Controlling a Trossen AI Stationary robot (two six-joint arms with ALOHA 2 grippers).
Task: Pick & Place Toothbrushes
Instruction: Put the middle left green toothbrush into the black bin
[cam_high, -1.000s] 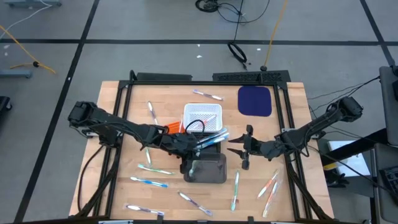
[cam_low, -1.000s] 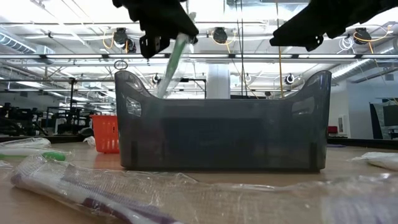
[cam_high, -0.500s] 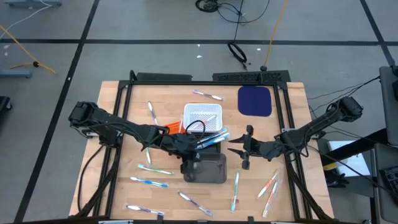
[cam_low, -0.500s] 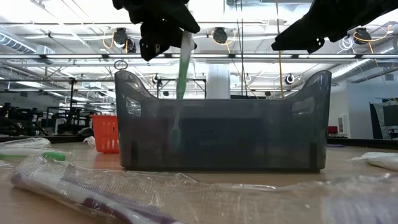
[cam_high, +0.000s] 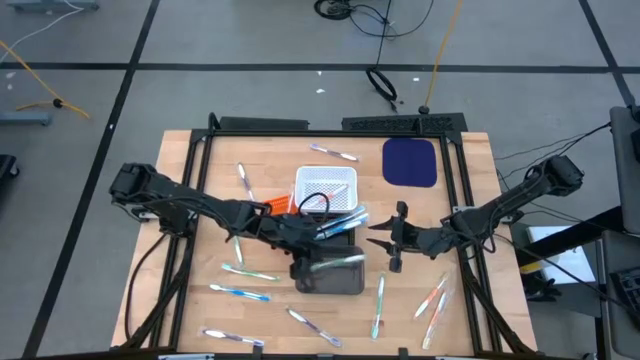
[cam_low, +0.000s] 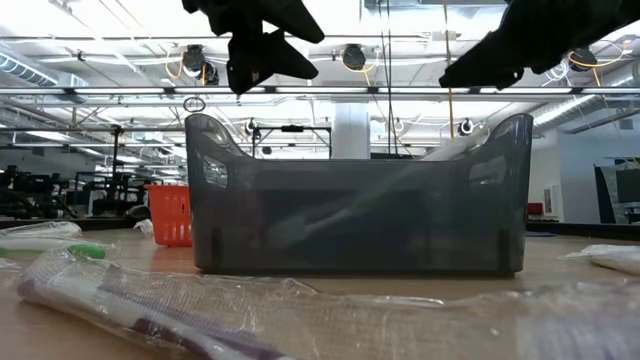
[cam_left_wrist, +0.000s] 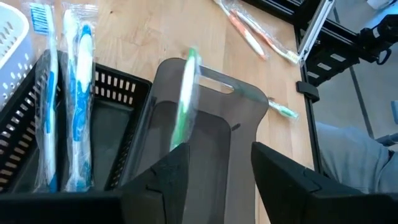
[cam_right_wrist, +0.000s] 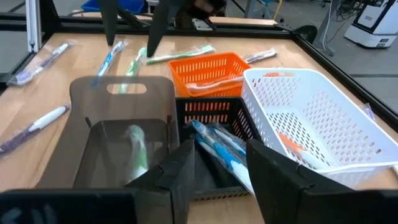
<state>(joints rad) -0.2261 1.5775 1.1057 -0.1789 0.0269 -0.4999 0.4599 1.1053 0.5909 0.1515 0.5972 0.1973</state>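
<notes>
- Since the earlier frame, the green toothbrush (cam_low: 370, 200) has been released from the left gripper (cam_high: 305, 262) and is now seen slanted inside the grey bin (cam_low: 355, 195), blurred.
- Above the bin, the jaws of the left gripper are seen open, with nothing between them.
- Beside the bin, the right gripper (cam_high: 392, 240) is held above the tabletop (cam_high: 227, 187); its jaws are parted and nothing is gripped.
- Two blue toothbrushes (cam_left_wrist: 65, 99) in wrappers are laid across the black basket (cam_left_wrist: 118, 93), next to the bin.
- A white basket (cam_right_wrist: 311, 118) and an orange basket (cam_right_wrist: 208, 71) are placed behind the black one.
- More wrapped toothbrushes (cam_high: 240, 292) are scattered on the tabletop around the baskets.
</notes>
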